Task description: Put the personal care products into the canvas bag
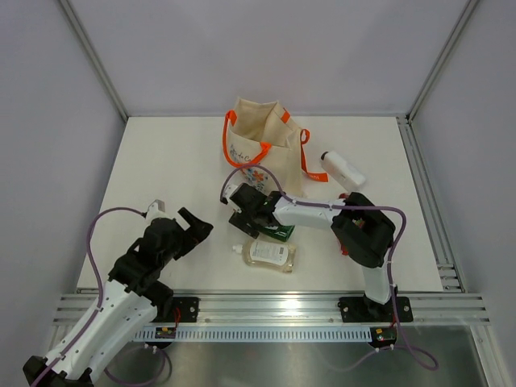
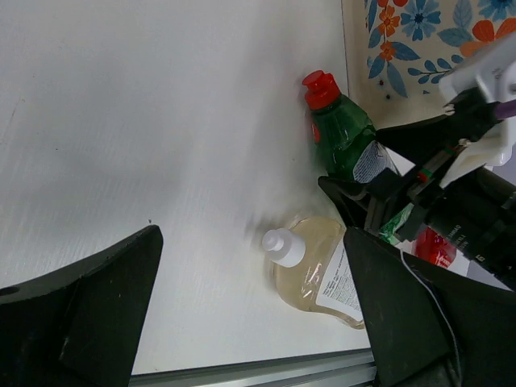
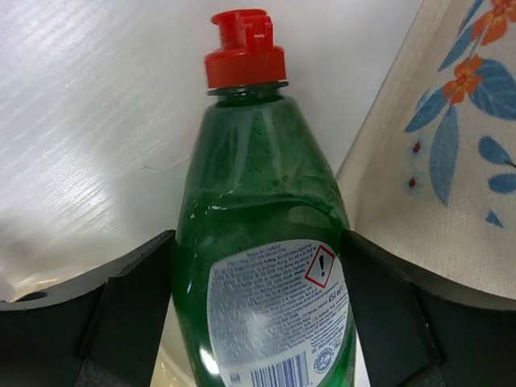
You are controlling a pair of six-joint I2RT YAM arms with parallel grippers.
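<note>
The green bottle [image 3: 260,242] with a red cap lies between my right gripper's [image 3: 258,266] fingers, which are closing on both its sides; it also shows in the top view [image 1: 278,233] and the left wrist view [image 2: 345,139]. The clear-beige bottle [image 1: 270,255] lies flat just in front of it, white cap to the left [image 2: 310,270]. The canvas bag [image 1: 262,145] stands behind with its mouth open, and its floral side is next to the green bottle [image 3: 451,153]. The white bottle [image 1: 343,169] lies right of the bag. My left gripper [image 1: 196,228] is open and empty, left of the beige bottle. The yellow bottle is out of view, and the red one is partly hidden by my right arm.
The right arm [image 1: 364,234] reaches leftward across the table's front centre. The aluminium rail [image 1: 274,306] runs along the near edge. A side rail [image 1: 427,201] lines the right edge. White walls enclose the back and sides.
</note>
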